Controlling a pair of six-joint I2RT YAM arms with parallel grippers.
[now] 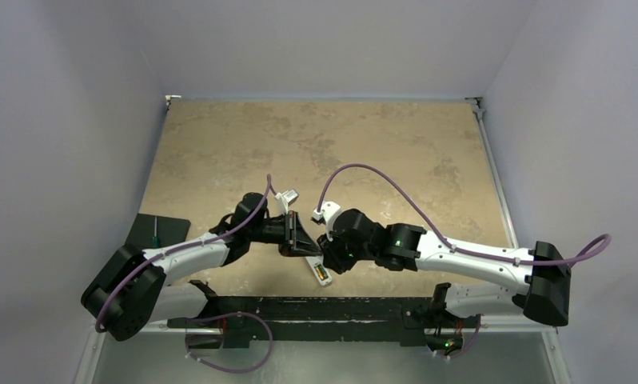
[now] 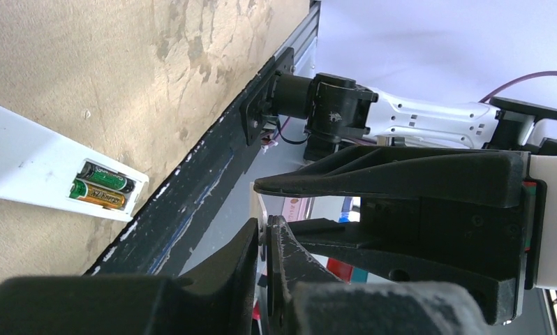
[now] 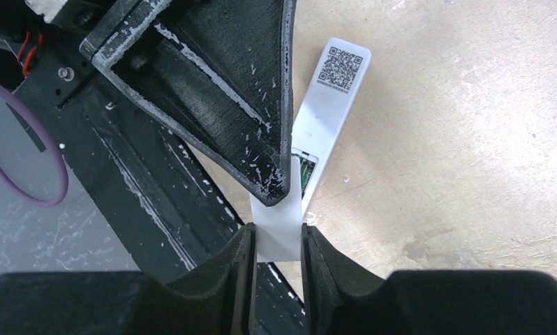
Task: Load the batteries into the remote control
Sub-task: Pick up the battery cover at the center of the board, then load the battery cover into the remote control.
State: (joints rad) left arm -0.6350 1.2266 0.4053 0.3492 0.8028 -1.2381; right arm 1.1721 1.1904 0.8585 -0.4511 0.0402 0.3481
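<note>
Both batts (image 2: 102,187) sit in remote (image 2: 31,164). L fingers (image 2: 241,259) and R fingers (image 3: 319,269) both clamp the white cover (image 3: 279,234). Handover, imo. Next: one side releases, other slides cover over bay.

Lilac walls (image 1: 60,80), mottled tan tabletop (image 1: 380,144) — matte

A mottled tan tabletop (image 1: 396,152) spreads under and beyond the jaws. A black rail (image 1: 316,308) runs just in front of them along the near edge. Well left of the jaws lies a black plate (image 1: 176,226) bearing a green tool (image 1: 155,234).
</note>
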